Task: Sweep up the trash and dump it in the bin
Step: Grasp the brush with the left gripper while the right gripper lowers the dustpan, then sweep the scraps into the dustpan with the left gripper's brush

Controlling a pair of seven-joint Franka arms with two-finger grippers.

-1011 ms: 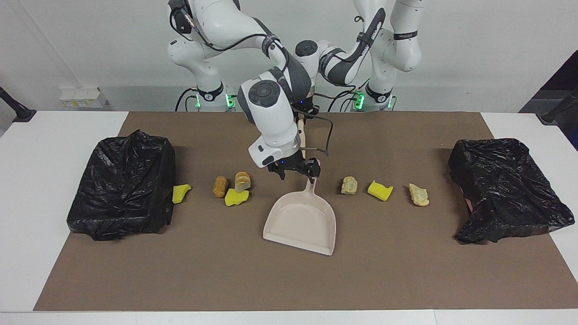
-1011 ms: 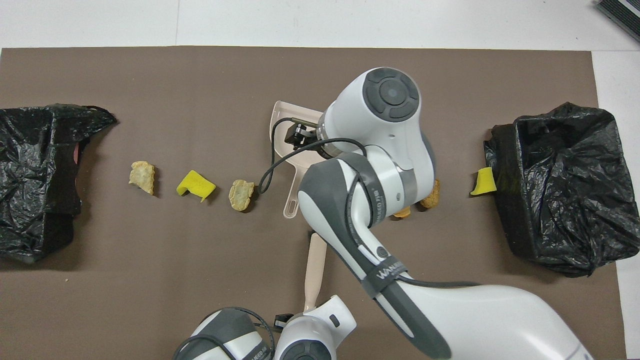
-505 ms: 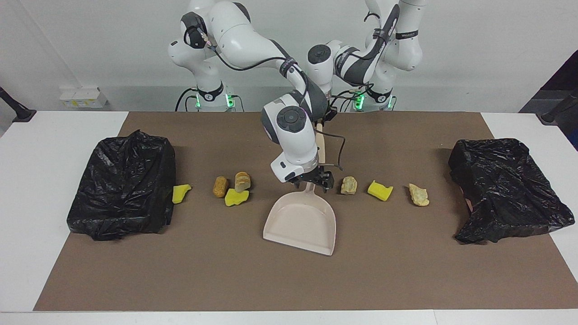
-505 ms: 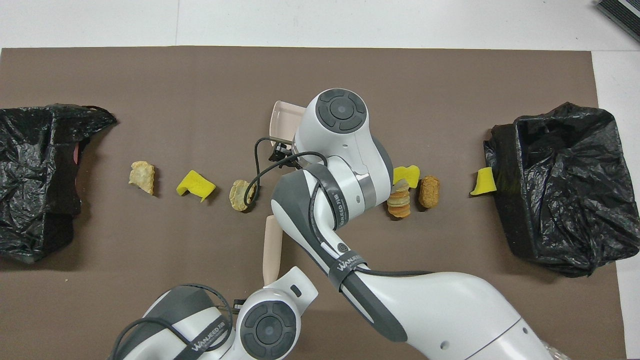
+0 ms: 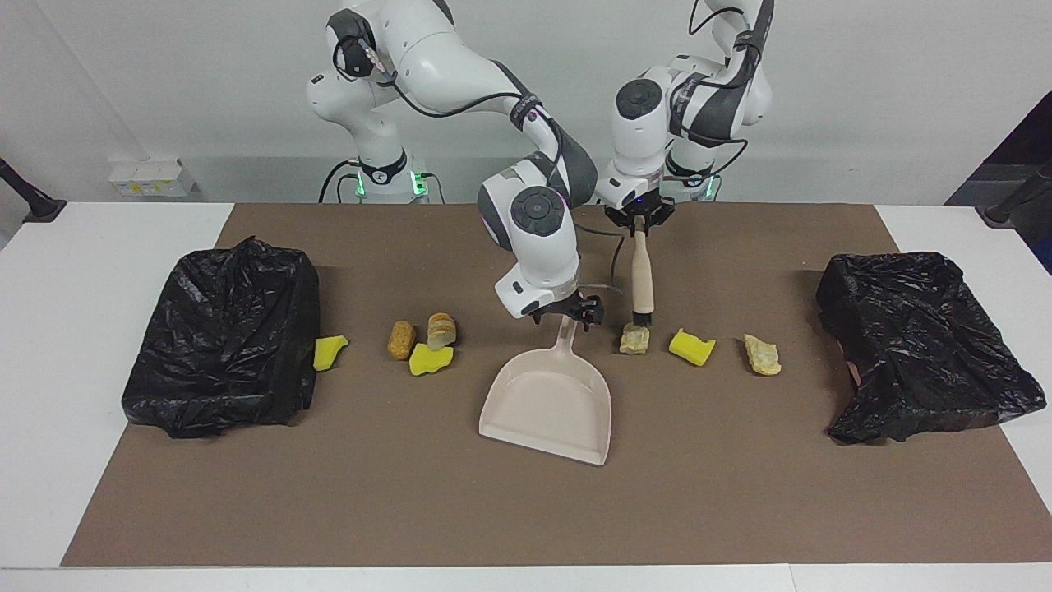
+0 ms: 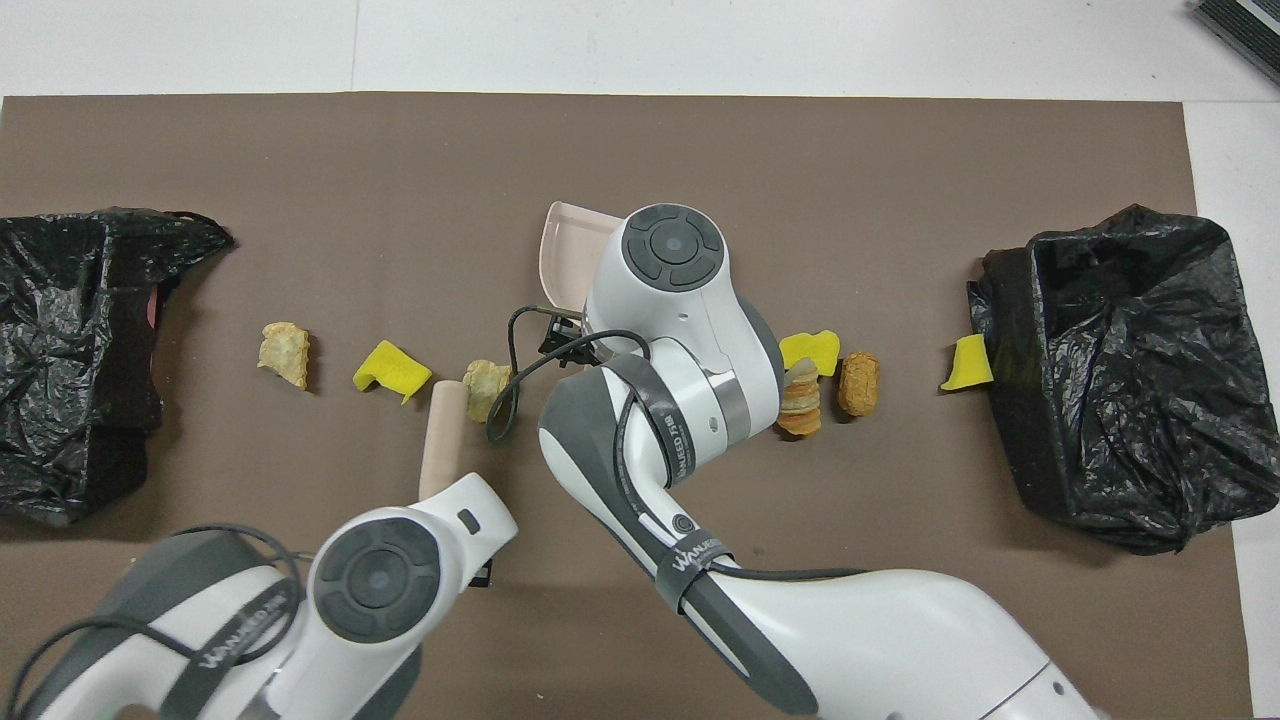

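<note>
My right gripper (image 5: 567,316) is open at the handle of the beige dustpan (image 5: 549,404), which rests on the brown mat (image 5: 740,493) mid-table. My left gripper (image 5: 639,220) is shut on a wooden-handled brush (image 5: 641,279) and holds it about level. The brush is in the air near a beige chunk (image 5: 635,339) beside the dustpan. Toward the left arm's end lie a yellow sponge piece (image 5: 691,346) and another beige chunk (image 5: 763,354). Toward the right arm's end lie two tan chunks (image 5: 400,339) and two yellow pieces (image 5: 430,359). In the overhead view the brush handle (image 6: 440,440) shows and the right arm covers most of the dustpan (image 6: 565,250).
A bin lined with a black bag (image 5: 222,337) stands at the right arm's end of the mat; one yellow piece (image 5: 329,352) lies against it. A second black-bagged bin (image 5: 920,345) stands at the left arm's end. White table (image 5: 49,370) borders the mat.
The left arm has swung the brush out from the robots' side to the beige chunk beside the dustpan. The right gripper came down toward the dustpan handle; the pan has barely moved.
</note>
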